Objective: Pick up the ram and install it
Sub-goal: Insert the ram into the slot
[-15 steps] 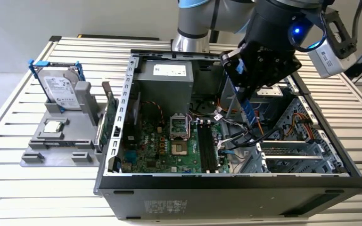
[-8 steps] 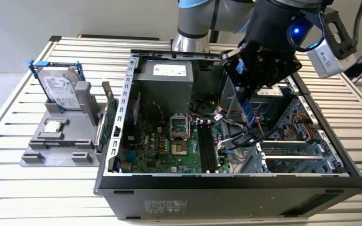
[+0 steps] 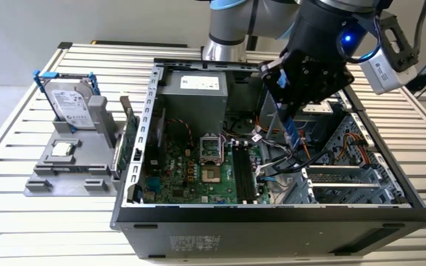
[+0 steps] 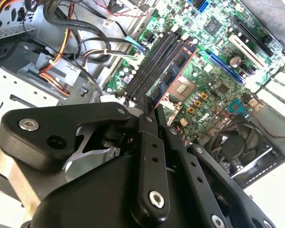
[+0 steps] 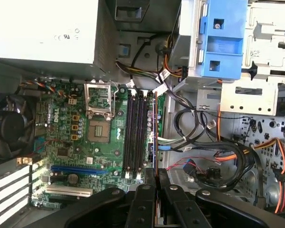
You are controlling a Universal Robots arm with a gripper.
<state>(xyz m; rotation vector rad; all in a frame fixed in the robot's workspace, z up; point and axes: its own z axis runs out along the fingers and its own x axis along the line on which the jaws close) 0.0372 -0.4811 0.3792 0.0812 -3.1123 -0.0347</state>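
Clamped together on the ram, the black two-finger gripper (image 3: pixel 287 117) hangs above the open computer case (image 3: pixel 272 213). Both wrist views show its fingers pressing the stick from two sides (image 5: pixel 155 172) (image 4: pixel 151 105). The ram (image 3: pixel 293 134), a long thin stick of blue circuit board with dark chips (image 4: pixel 173 73), stands on its edge. In the first wrist view (image 5: pixel 155 133) it runs parallel to the long black memory slots (image 5: pixel 135 133), just beside the outermost one, on the side of the cables. If it touches a slot, I cannot tell.

The slots sit on a green motherboard (image 3: pixel 176 166), near a square metal processor socket (image 5: pixel 99 130). A bundle of black, orange and red cables (image 5: pixel 199 123) lies close on the other side of the ram, so the free room there is narrow. Past the cables are a blue plastic bracket (image 5: pixel 223 42) and grey metal drive cages. A grey power supply box (image 3: pixel 198 94) with a white printed label (image 3: pixel 200 82) closes one end of the case.

The case lies on a white slatted table (image 3: pixel 50 221). At the exterior view's left, a grey holder (image 3: pixel 65 177) carries a silver hard drive in a blue frame (image 3: pixel 72 105) and a small square silver chip (image 3: pixel 64 148), well apart from the gripper.
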